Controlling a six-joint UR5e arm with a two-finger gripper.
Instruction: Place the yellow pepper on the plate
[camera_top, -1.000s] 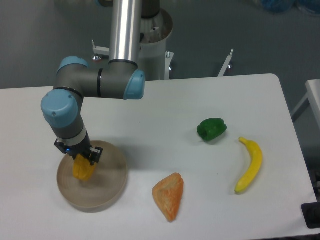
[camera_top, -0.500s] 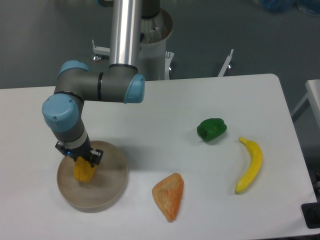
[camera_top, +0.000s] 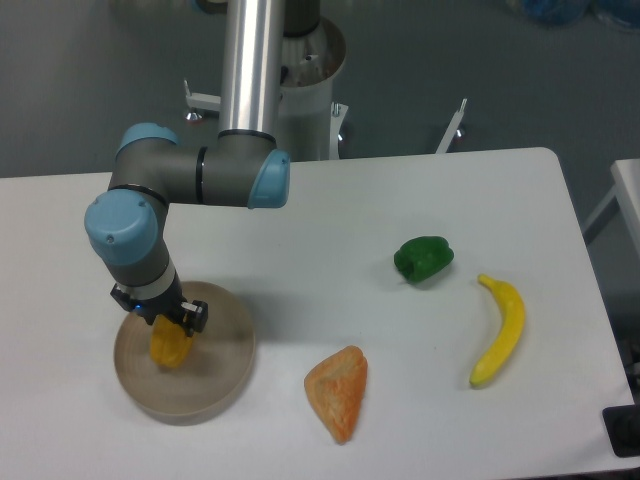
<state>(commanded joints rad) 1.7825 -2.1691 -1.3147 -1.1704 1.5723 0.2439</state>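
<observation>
The jaws of the gripper (camera_top: 168, 328) are clenched on the yellow pepper (camera_top: 168, 343), which hangs straight below them, long axis upright, over the left-centre of the plate (camera_top: 222, 372); whether it touches the dish I cannot tell. Plate rim lies all round, so the release needs only a short drop, with open surface (camera_top: 330, 220) to the right.

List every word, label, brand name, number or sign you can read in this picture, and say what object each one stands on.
None: no readable text shows anywhere.
The arm's grey and blue joints, the gripper, the yellow pepper, the plate, the green pepper, the banana, the orange wedge and the table all carry no visible print.
</observation>
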